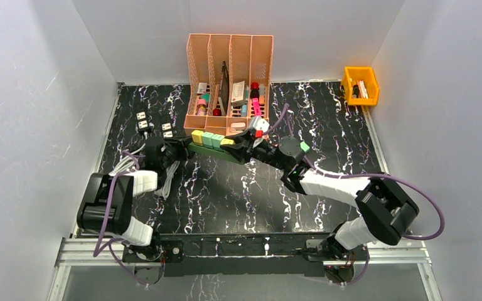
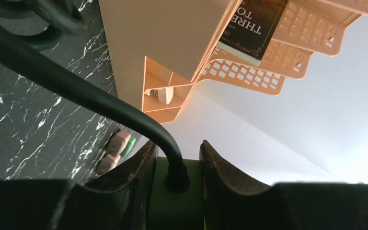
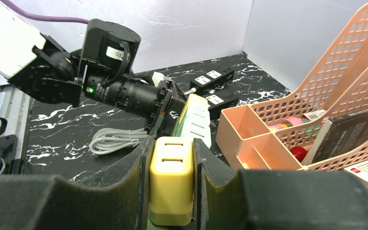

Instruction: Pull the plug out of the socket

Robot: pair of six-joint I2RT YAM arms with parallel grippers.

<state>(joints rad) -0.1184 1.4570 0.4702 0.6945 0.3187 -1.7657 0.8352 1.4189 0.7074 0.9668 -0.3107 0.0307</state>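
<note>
A dark green power strip is held up above the table's middle with yellow and pale green plugs in a row on it. My right gripper is shut on the yellow plug at the strip's right end; the plug still sits on the strip. My left gripper is shut on the strip's left end, where its black cable comes out. In the right wrist view the left arm shows beyond the row of pale green plugs.
A peach file organiser with books and small items stands right behind the strip. Two black socket blocks and a coiled grey cable lie at the left. An orange bin sits at the back right.
</note>
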